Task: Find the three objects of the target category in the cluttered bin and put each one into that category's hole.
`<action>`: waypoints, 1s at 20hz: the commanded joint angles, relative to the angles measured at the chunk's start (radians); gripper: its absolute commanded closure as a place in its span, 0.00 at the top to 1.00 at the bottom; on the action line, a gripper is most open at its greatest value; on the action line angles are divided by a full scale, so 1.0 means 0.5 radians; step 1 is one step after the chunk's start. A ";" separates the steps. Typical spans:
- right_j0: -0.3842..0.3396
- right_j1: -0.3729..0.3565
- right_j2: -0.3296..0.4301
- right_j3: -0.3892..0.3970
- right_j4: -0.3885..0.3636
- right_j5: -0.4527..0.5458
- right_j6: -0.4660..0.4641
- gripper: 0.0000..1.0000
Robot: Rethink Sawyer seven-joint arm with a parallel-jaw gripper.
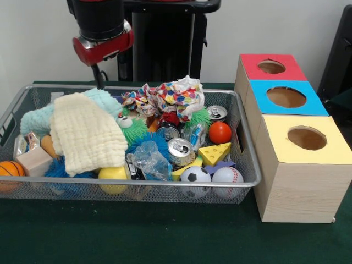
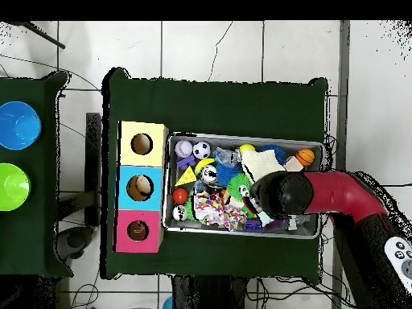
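The cluttered bin (image 1: 165, 183), a silver wire-mesh basket, sits on the green table and also shows in the overhead view (image 2: 241, 138). It holds a cream cloth (image 1: 88, 135), a mint fuzzy cloth (image 1: 38, 118), a polka-dot cloth (image 1: 168, 98), a can (image 1: 181, 151), an orange ball (image 1: 220, 132), a soccer ball (image 1: 196, 176), a baseball (image 1: 227, 175), a small basketball (image 1: 10, 169) and a cheese wedge (image 1: 215, 153). My gripper (image 1: 100, 81) hangs over the bin's far left part, above the mint cloth. In the overhead view the arm (image 2: 282, 193) hides it.
Three wooden boxes with round holes stand in a row to the right of the bin: red top (image 1: 291, 74), blue top (image 1: 258, 107), yellow top (image 1: 286, 151). The black pedestal (image 1: 165, 44) stands behind. A blue bowl (image 2: 16, 125) and a green bowl (image 2: 12, 185) sit on a side table.
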 commanded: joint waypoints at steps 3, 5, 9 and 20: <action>-0.061 -0.040 0.001 -0.222 -0.180 -0.157 -0.147 1.00; -0.063 -0.025 0.001 -0.254 -0.197 -0.147 -0.155 1.00; -0.026 0.008 -0.054 -0.325 -0.284 -0.085 -0.143 1.00; -0.011 0.192 -0.065 -0.423 -0.353 -0.125 -0.105 1.00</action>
